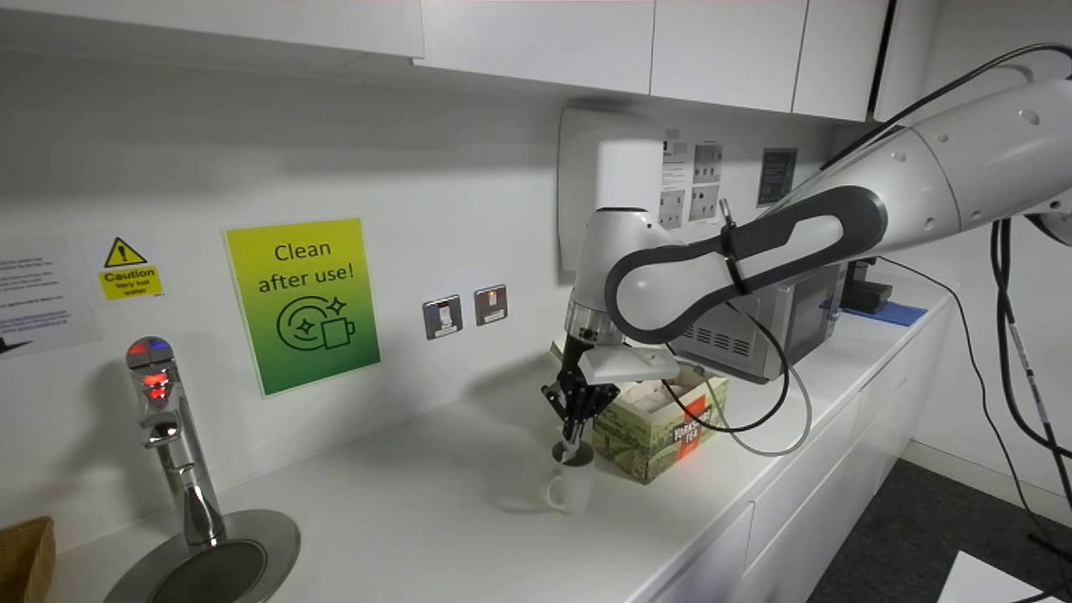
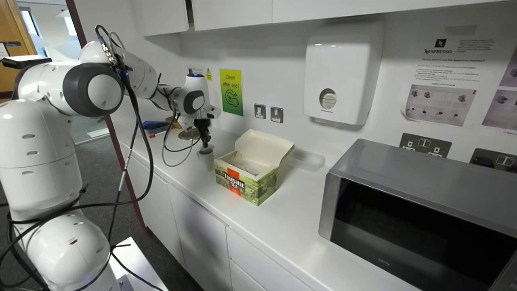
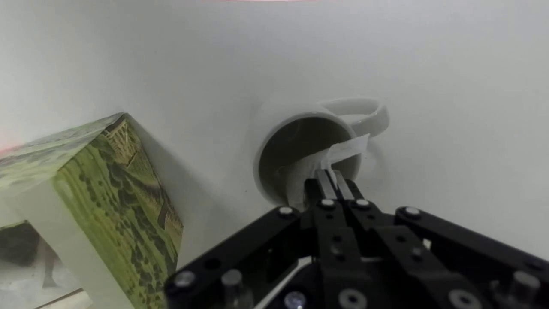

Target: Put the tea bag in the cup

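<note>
The cup is a small white mug (image 1: 576, 492) standing upright on the white counter, its handle to the side. It also shows in an exterior view (image 2: 207, 161) and in the wrist view (image 3: 291, 137). My gripper (image 1: 574, 434) points down over the mug's opening, also in an exterior view (image 2: 205, 144). In the wrist view my gripper (image 3: 330, 182) is shut on a pale tea bag (image 3: 306, 169). Part of the tea bag hangs into the mug's mouth and one flap reaches over the rim near the handle. The fingers hide the pinched part.
An open Yorkshire Tea box (image 2: 246, 182) stands close beside the mug, its lid raised. A microwave (image 2: 404, 214) is farther along the counter. A tap (image 1: 180, 452) with a round drain (image 1: 280, 544) lies on the opposite side. A cable (image 1: 787, 394) loops from the arm near the box.
</note>
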You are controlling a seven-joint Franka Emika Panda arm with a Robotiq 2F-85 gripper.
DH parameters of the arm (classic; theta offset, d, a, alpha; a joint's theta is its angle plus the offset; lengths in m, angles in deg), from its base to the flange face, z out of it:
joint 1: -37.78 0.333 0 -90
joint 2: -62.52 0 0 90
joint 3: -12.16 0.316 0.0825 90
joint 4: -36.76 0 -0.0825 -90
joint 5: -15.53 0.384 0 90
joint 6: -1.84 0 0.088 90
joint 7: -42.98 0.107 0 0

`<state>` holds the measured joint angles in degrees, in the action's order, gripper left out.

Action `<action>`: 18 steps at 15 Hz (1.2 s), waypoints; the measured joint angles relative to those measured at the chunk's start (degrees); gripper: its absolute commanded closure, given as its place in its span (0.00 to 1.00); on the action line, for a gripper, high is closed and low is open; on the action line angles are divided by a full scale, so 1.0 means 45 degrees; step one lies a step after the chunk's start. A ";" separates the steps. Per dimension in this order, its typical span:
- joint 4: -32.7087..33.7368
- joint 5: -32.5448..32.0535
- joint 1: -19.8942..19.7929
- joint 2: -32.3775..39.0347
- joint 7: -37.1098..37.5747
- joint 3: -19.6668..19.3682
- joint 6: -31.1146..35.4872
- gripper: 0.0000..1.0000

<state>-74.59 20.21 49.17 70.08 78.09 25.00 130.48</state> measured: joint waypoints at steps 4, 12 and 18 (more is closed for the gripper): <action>0.0063 0.0000 0.0000 0.0240 0.0000 -0.0015 0.0000 1.00; 0.0068 0.0002 0.0000 0.0536 0.0000 -0.0127 -0.0001 1.00; 0.0076 0.0003 0.0010 0.0539 0.0000 -0.0146 -0.0002 1.00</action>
<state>-74.24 20.22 49.22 72.50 78.09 24.34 130.48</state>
